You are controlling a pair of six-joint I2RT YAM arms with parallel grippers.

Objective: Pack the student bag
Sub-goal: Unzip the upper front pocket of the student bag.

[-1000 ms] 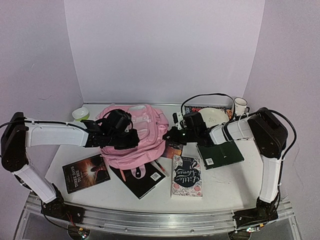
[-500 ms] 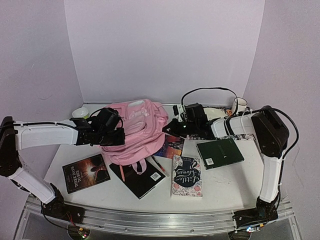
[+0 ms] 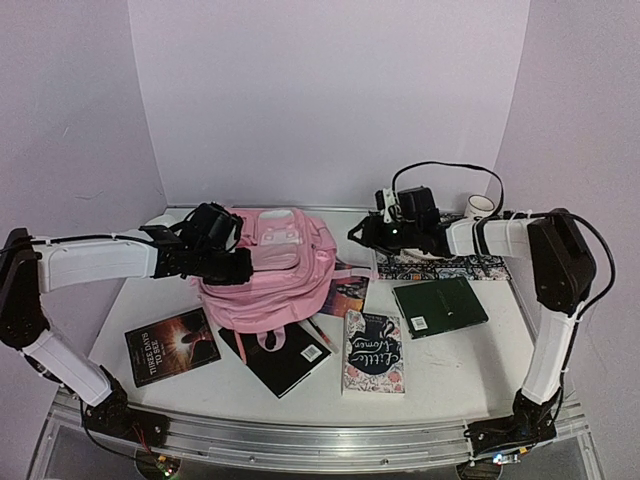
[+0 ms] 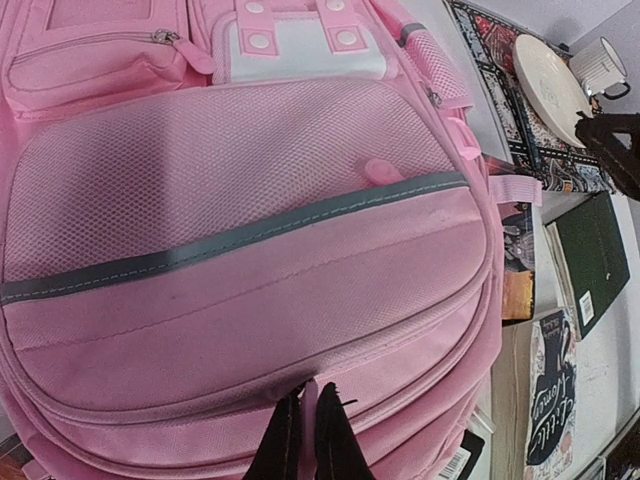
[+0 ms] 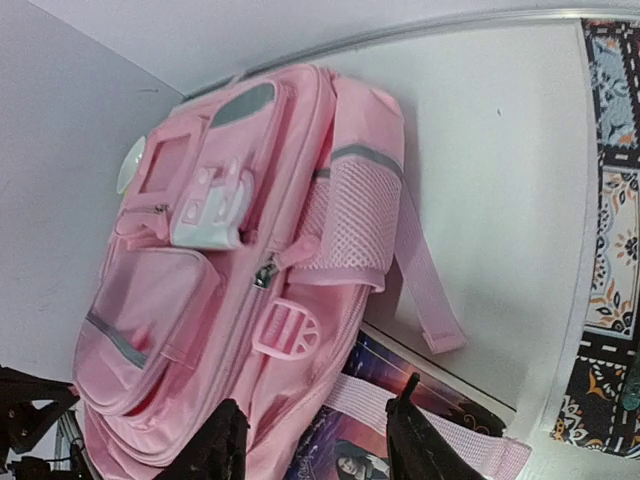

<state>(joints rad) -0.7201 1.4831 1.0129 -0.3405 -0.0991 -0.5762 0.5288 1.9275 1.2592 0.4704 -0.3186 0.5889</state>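
The student bag is a big, soft pink backpack lying front side up on the white tabletop, left of centre and toward the back wall. Its front carries a paler white patch with snap studs, zipped pockets and a large mesh pocket crossed by a grey stripe. A mesh side pocket shows on its right flank, and a pink strap trails from there onto bare tabletop.

The left gripper sits at the bag's left side, on the rim of the large front pocket. Its jaws are closed tight, pinching a fold of pink fabric. The right gripper hovers just to the right of the bag, its jaws apart with nothing between them.

The bag's near end overlaps a black book and a colourful book. A dark book lies at front left, right next to the bag; a floral book and a green book lie to the right, near a patterned mat. Open tabletop remains in two places — between the bag's right side and the mat, toward the back wall, and at the front right corner.
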